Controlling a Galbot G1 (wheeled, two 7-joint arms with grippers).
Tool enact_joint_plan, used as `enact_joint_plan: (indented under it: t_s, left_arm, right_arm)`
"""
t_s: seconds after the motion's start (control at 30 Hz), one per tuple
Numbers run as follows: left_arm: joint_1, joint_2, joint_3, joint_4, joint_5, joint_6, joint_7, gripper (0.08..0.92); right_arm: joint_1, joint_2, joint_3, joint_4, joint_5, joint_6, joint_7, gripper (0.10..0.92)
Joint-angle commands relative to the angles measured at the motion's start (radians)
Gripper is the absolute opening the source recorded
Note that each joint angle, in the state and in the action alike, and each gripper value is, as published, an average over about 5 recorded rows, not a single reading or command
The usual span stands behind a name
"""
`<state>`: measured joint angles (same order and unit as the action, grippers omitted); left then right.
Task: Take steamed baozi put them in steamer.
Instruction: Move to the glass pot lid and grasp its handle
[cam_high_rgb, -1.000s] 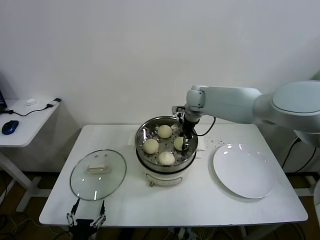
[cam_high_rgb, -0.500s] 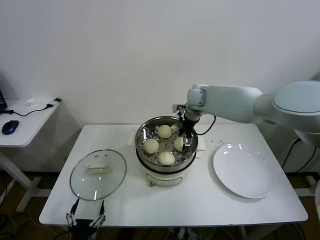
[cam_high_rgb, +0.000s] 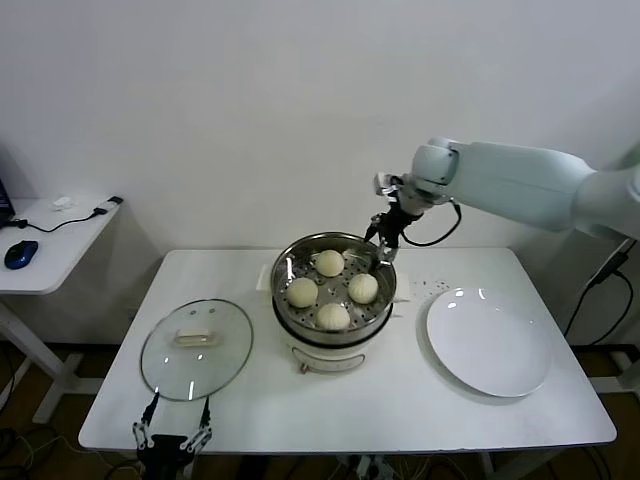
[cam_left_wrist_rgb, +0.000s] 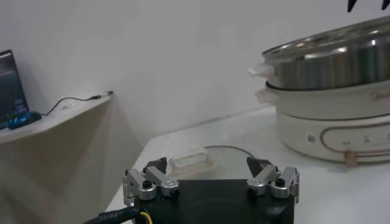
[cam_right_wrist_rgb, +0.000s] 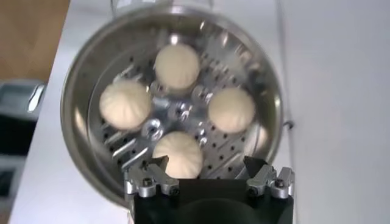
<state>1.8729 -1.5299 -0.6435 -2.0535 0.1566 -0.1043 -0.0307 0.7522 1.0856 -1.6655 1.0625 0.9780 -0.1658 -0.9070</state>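
Since the earlier frame, the right gripper (cam_high_rgb: 384, 240) has lifted out of the steamer (cam_high_rgb: 333, 291) and now hangs above its far right rim, jaws spread wide and empty. All four steamed baozi (cam_high_rgb: 330, 262) lie on the perforated tray below the gripper, clear of its fingers. From the right wrist view the four buns (cam_right_wrist_rgb: 176, 154) form a ring inside the pot (cam_right_wrist_rgb: 85, 73). The head and left wrist views show the cream base. At the table's (cam_high_rgb: 450, 400) near edge, beside the glass lid (cam_high_rgb: 196, 348), the left gripper (cam_high_rgb: 172, 436) waits, spread wide, holding nothing.
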Motion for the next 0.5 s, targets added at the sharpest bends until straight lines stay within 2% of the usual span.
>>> enact_joint_plan:
  t_s: [0.03, 0.23, 0.5]
  left_arm:
    - [-0.006, -0.004, -0.005, -0.012, 0.027, -0.001, 0.000, 0.823]
    - [-0.025, -0.011, -0.014, -0.040, 0.039, 0.010, 0.003, 0.823]
    - [-0.075, -0.029, -0.030, -0.137, 0.103, 0.087, 0.031, 0.823]
  right_arm:
    - [-0.200, -0.376, 0.333, 0.210, 0.078, 0.264, 0.367, 0.823]
    - [-0.590, -0.501, 0.744, 0.296, 0.008, 0.313, 0.544, 0.823]
    - [-1.017, -0.518, 1.221, 0.380, -0.087, 0.340, 0.661, 0.823]
